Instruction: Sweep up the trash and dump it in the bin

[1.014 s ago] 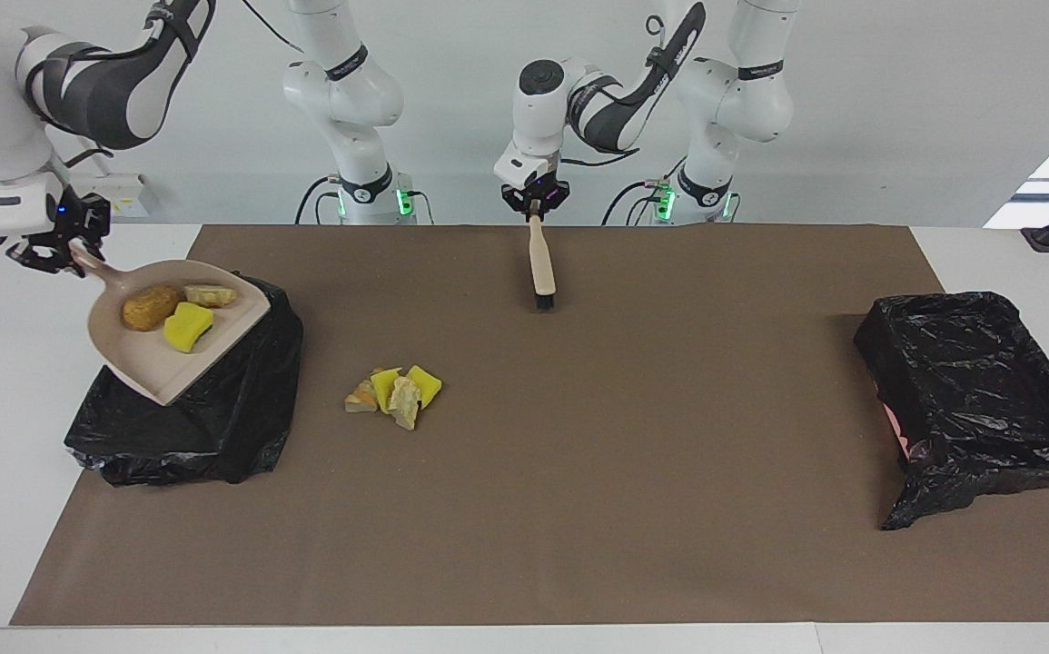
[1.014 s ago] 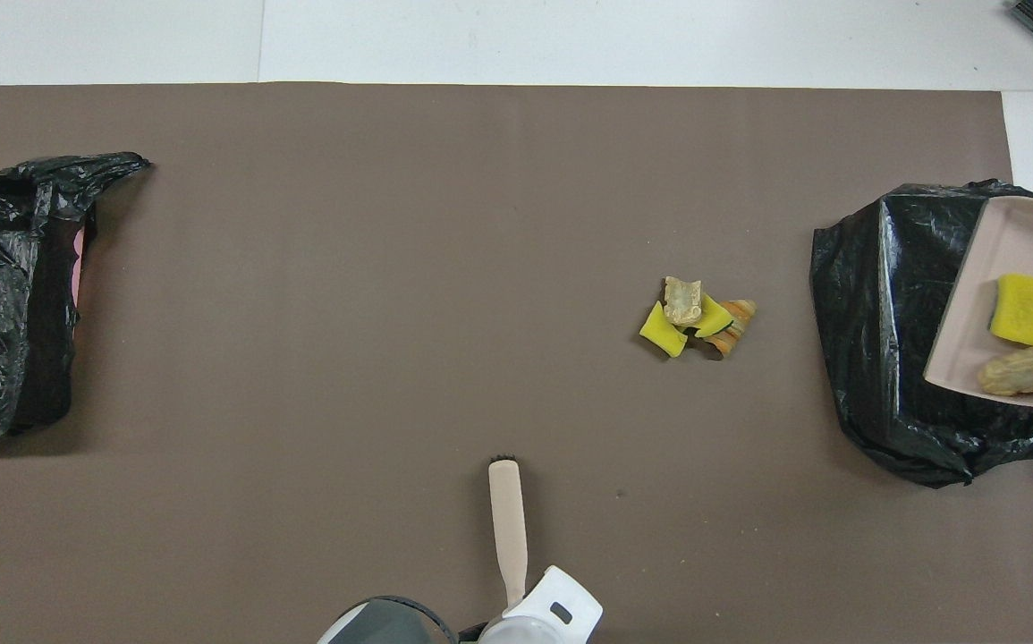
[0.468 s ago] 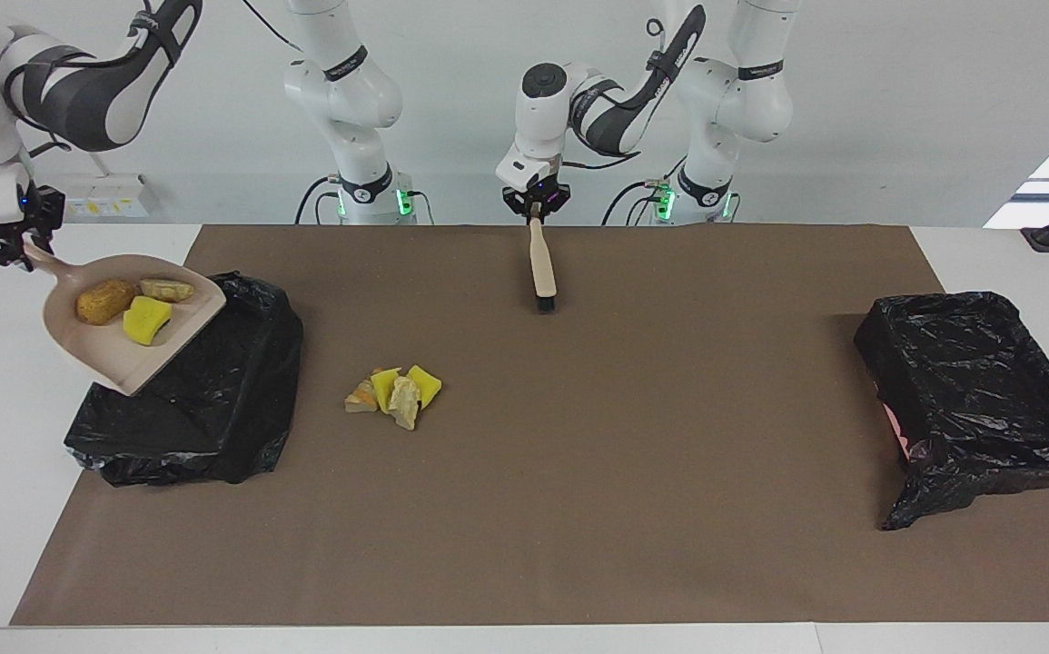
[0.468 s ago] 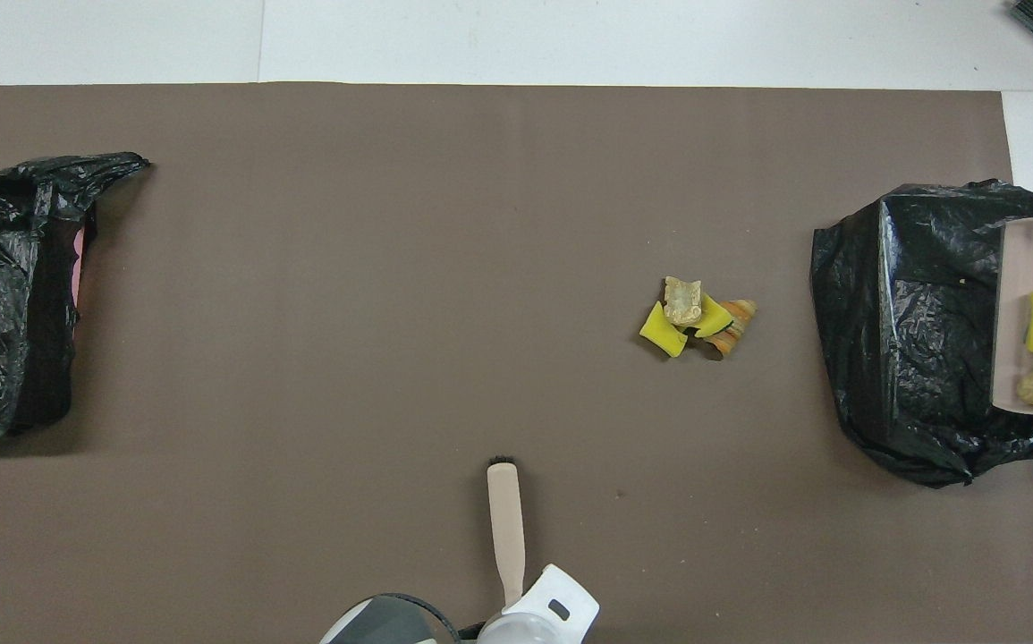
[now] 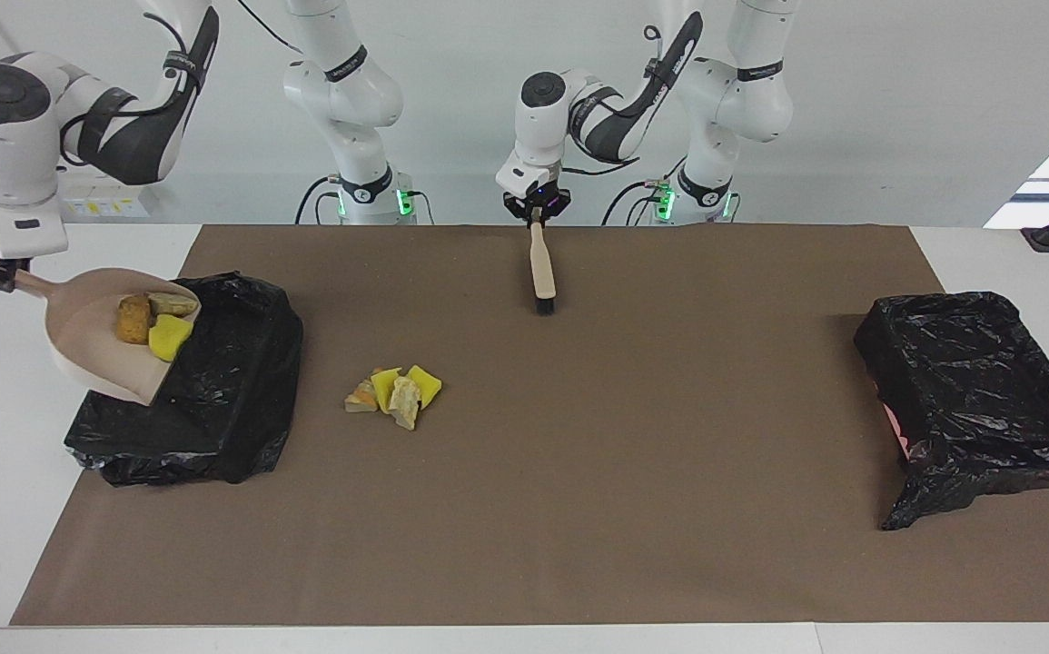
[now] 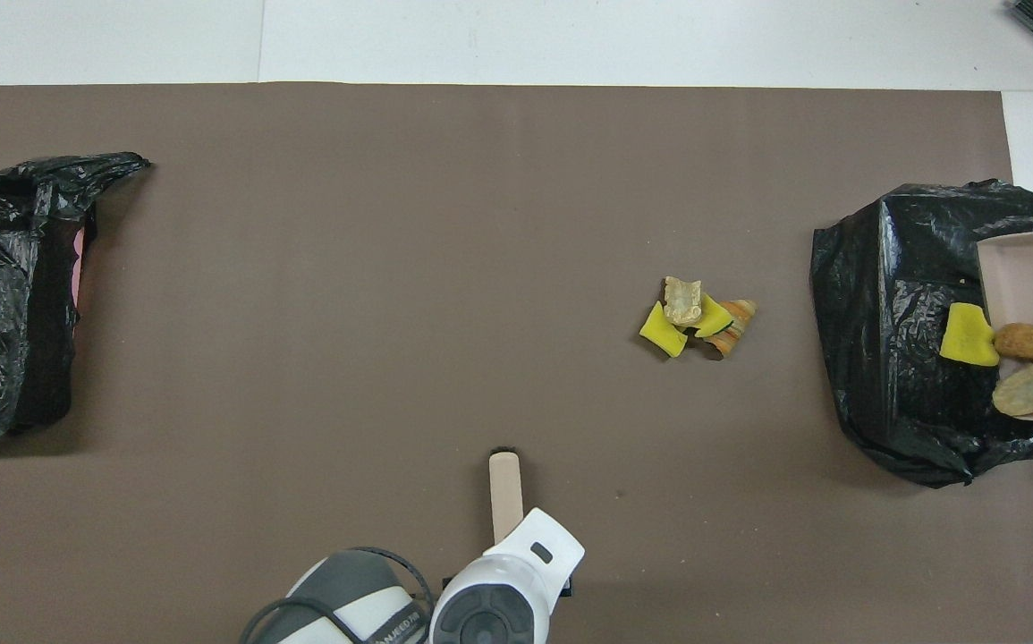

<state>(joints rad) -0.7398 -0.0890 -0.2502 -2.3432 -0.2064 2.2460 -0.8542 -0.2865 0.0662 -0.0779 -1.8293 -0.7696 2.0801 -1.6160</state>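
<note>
Dustpan [image 5: 93,350] now steeper over bin [image 5: 224,400] on brown mat [image 5: 578,472], right jaws clamped on handle [image 5: 29,283]; left jaws unreadable at brush [image 5: 540,263].

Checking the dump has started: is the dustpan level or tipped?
Tipped. The dustpan slants mouth-down over the bin, and its three trash pieces crowd its lip.

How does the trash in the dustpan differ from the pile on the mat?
The three pieces in the dustpan ride tilted above the black bin; the mat pile has four pieces, lying on the brown mat beside that bin. Both mix yellow, beige and orange-brown lumps.
</note>
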